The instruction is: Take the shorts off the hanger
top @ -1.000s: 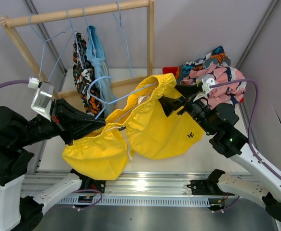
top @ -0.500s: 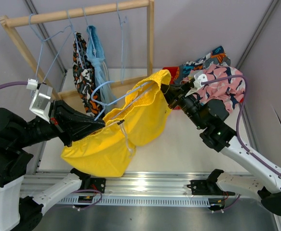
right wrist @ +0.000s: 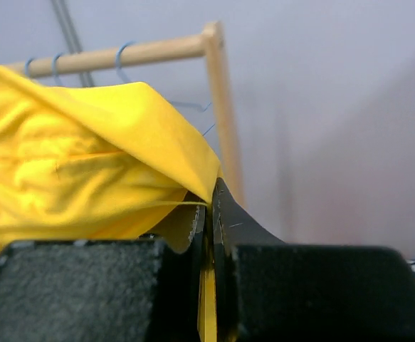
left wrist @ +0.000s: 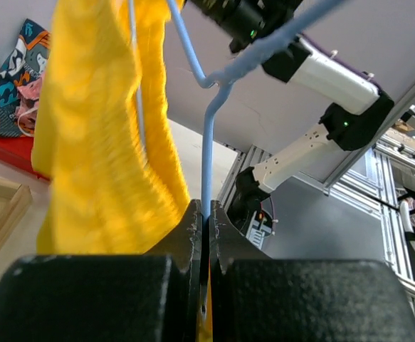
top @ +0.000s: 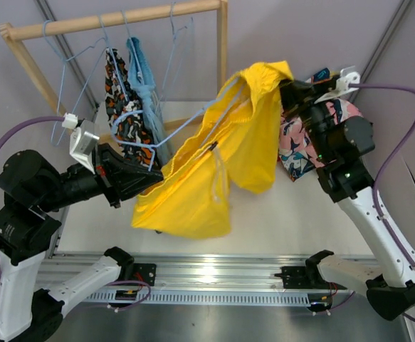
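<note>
Grey walls, white table [top: 292, 214], wooden rack [top: 122, 20] at back left. We see blotched shorts [top: 122, 114] and light blue shorts [top: 144, 85] hanging on the rack, close behind the left arm. Pink shorts [top: 296, 153] lie behind the right arm, partly hidden by it. Yellow shorts [top: 221, 164] hang stretched in the air between both arms, above the table, and a blue hanger [top: 193, 121] runs across them. Left gripper [top: 154, 177] sits high, pointing right, clamped on the hanger's wire. Right gripper [top: 287, 89] is raised high right of the rack's post, pinching the yellow shorts' top edge.
</note>
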Controlling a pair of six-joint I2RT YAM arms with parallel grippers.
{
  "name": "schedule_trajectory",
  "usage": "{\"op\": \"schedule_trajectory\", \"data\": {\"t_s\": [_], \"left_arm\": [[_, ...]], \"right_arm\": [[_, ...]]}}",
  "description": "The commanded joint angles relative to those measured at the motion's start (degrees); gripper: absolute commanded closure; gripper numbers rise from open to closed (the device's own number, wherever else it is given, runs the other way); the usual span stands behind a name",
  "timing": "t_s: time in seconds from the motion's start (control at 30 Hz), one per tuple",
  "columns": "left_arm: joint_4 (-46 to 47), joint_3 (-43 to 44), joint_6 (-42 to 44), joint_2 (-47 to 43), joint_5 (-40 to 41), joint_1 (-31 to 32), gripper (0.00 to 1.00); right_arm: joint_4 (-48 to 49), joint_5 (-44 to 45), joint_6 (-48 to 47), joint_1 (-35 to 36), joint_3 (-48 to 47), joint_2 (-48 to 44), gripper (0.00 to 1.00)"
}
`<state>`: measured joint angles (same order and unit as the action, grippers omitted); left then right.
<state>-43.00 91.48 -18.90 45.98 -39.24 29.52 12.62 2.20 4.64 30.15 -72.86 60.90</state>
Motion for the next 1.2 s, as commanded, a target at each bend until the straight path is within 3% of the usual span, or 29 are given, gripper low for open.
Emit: {"op": "schedule_trajectory", "data": {"t_s": [0.0,0.27,0.4,0.47,0.6,0.7,0.77,0.97,1.17], "left_arm": [[-0.77,-0.42,0.09,-1.06,-1.1,0.8,1.0],[-0.06,-0.16,-0.53,-1.06,-1.72,1.6,1.0],[-0.33,0.45,0.61,-0.36,-0.05,1.6,1.0],[-0.24,0.54,0.96,0.34,2.41,1.6,1.0],[-1.03,2.64,3.24,2.97,12.76,1.68,1.0],[-6.2,4.58,5.53,6.75,24.71,1.68,1.0],[-7.09,4.15,6.41,7.98,29.64,1.6,1.0],[-4.55,-2.97,3.61,6.67,24.31,1.68,1.0],[-5.25,-4.12,3.43,6.58,22.11,1.68,1.0]], "right_arm": [[1.88,4.4,3.43,-9.12,-7.72,2.11,1.0],[-5.06,2.55,9.5,-15.03,-15.47,9.84,1.0],[-2.88,-5.07,12.23,-13.37,-8.72,6.79,1.0],[-1.82,-12.63,9.52,-8.2,-4.59,4.15,1.0],[-5.13,-15.73,2.92,4.81,6.21,-2.88,1.0],[-7.78,-17.93,4.23,6.5,8.78,-7.19,1.0],[-8.23,-12.94,1.53,6.32,8.26,-9.48,1.0],[-9.64,9.47,-7.01,-0.08,-9.91,-3.35,1.0],[-5.06,9.49,-3.78,-15.81,-28.89,12.72,1.0]]}}
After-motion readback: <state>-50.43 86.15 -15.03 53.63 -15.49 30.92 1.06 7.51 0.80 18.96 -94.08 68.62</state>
